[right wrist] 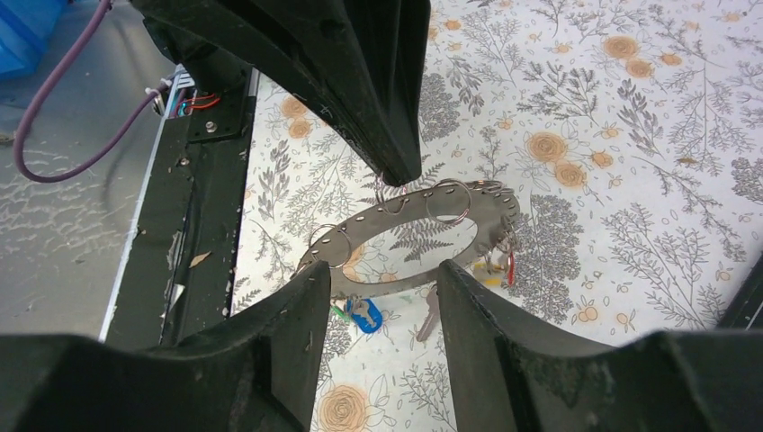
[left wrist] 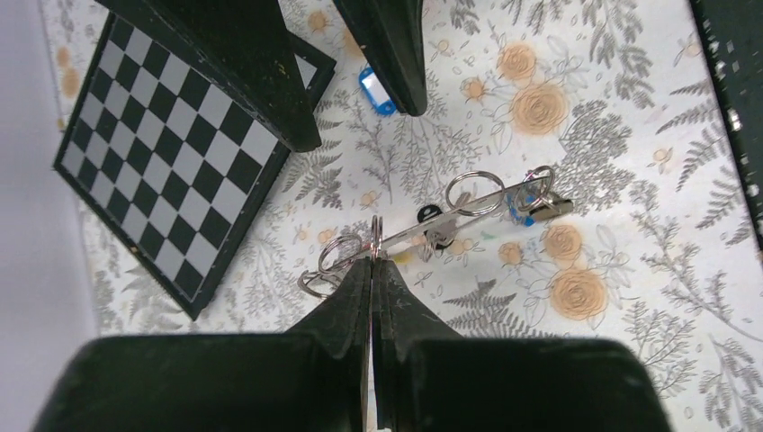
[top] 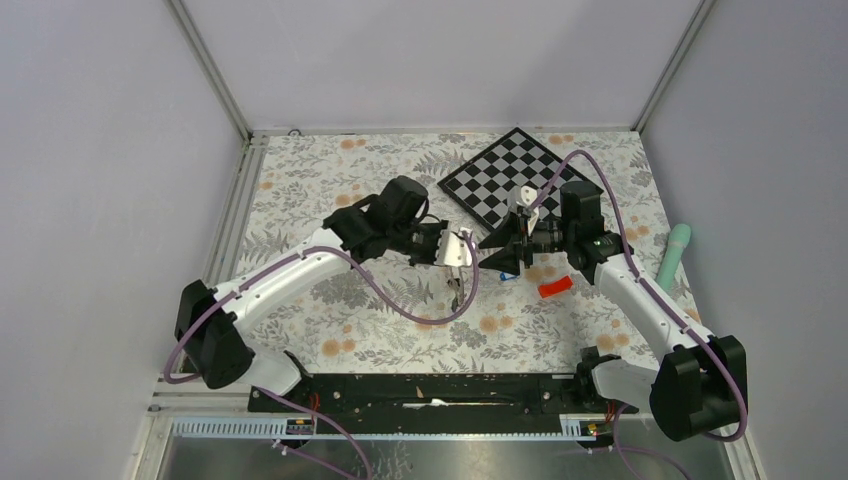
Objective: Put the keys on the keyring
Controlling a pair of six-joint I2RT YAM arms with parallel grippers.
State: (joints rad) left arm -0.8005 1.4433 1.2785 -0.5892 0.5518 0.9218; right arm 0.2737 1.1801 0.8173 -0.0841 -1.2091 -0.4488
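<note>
My left gripper (top: 447,247) is shut on the rim of the keyring (top: 460,250) and holds it above the table. In the left wrist view its jaws (left wrist: 373,261) pinch the ring, which shows edge-on (left wrist: 409,238) with several split rings on it. In the right wrist view the keyring (right wrist: 493,214) is a flat grey oval with a wide hole; keys with red (right wrist: 510,266) and yellow tags hang from it. My right gripper (top: 497,260) is open and empty, its fingertips (right wrist: 317,279) facing the ring's near edge. A blue-tagged key (right wrist: 364,315) lies on the table below.
A black-and-white chequered board (top: 510,175) lies at the back, just behind the grippers. A red oblong block (top: 555,288) sits right of the right gripper. A pale green cylinder (top: 676,255) lies at the right edge. The black base rail (top: 430,390) runs along the front.
</note>
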